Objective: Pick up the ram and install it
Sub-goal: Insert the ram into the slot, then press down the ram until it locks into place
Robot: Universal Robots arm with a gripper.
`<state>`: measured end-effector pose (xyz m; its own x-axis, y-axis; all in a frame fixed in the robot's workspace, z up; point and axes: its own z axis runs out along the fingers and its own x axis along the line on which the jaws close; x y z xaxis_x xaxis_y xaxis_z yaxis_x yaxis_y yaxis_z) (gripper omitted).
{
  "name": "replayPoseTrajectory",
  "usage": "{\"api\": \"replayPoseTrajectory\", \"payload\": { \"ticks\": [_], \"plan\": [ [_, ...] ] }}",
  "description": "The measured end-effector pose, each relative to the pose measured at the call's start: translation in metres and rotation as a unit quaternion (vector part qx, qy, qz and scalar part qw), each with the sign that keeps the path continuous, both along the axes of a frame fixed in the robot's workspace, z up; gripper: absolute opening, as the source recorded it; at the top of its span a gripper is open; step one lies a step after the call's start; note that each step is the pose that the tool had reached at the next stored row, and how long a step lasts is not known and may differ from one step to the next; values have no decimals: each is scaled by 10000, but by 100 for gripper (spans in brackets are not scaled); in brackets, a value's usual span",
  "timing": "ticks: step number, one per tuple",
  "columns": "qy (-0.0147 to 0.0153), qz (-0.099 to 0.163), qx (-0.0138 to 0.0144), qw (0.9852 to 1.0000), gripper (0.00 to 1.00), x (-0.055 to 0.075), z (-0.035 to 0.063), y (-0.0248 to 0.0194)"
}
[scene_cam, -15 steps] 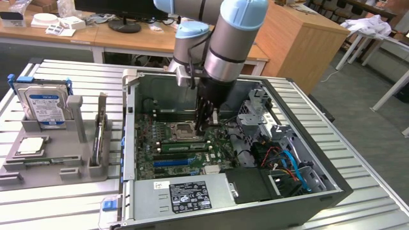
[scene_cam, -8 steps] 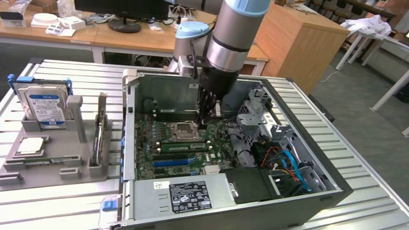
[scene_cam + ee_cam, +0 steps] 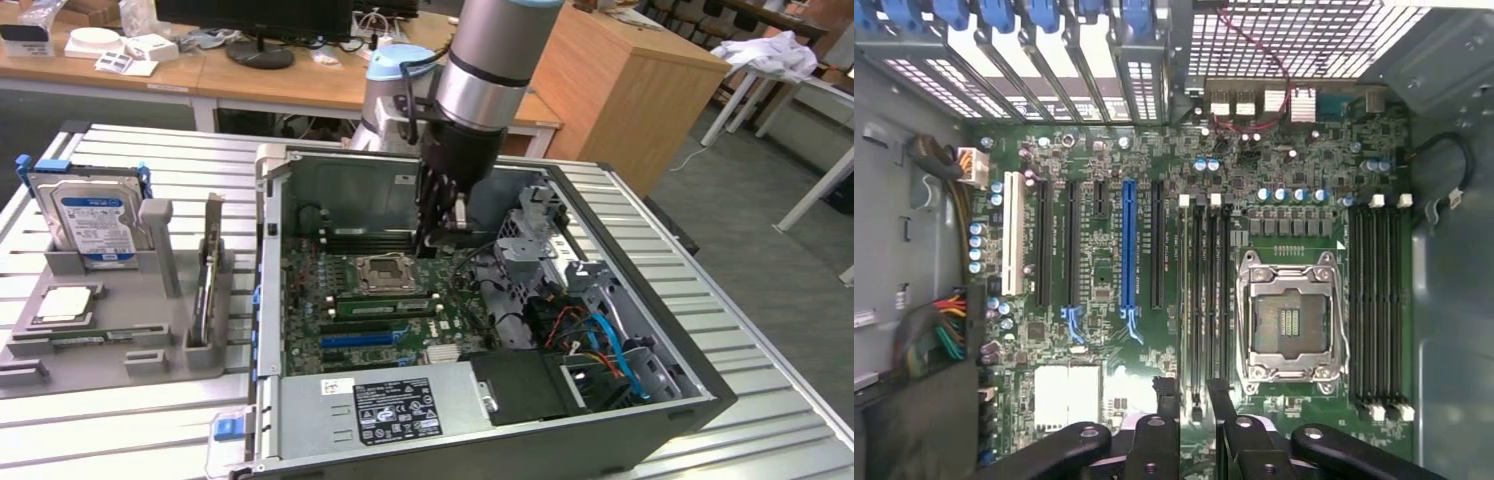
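Hard drive (image 3: 91, 215): stands upright in the gray holder (image 3: 120, 350) on the table (image 3: 134, 430), at the exterior view's left.
Thin upright piece (image 3: 208, 275): set on edge in the same holder, just right of the hard drive; I cannot tell what it is.
Computer case (image 3: 694, 400): lies open on the table, from the middle to the right, with the motherboard (image 3: 314, 345) facing up.
CPU socket (image 3: 387, 270): lies between two banks of memory slots.
Ram (image 3: 384, 302): a green strip on edge along the slot bank on the camera's side of the socket. It looks seated there, apart from the fingers.
Memory slots (image 3: 1204, 300): in the wrist view this bank reaches the fingertips. Seen from above, the stick cannot be told from the slots.
Gripper (image 3: 441, 243): down inside the case, over the right end of that bank.
Fingers (image 3: 1166, 400): spread apart, with nothing gripped between them.
Cables (image 3: 601, 340): blue, red and orange, bundled in the case's right part.
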<state>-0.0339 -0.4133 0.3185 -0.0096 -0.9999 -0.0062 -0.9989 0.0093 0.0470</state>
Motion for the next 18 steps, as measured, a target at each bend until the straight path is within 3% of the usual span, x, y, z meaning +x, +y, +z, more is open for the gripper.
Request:
{"api": "replayPoseTrajectory", "payload": {
  "ticks": [7,18],
  "plan": [
    [0,0,1,10000,25,0,135,0],
    [0,0,0,10000,25,0,136,0]
  ]
}}
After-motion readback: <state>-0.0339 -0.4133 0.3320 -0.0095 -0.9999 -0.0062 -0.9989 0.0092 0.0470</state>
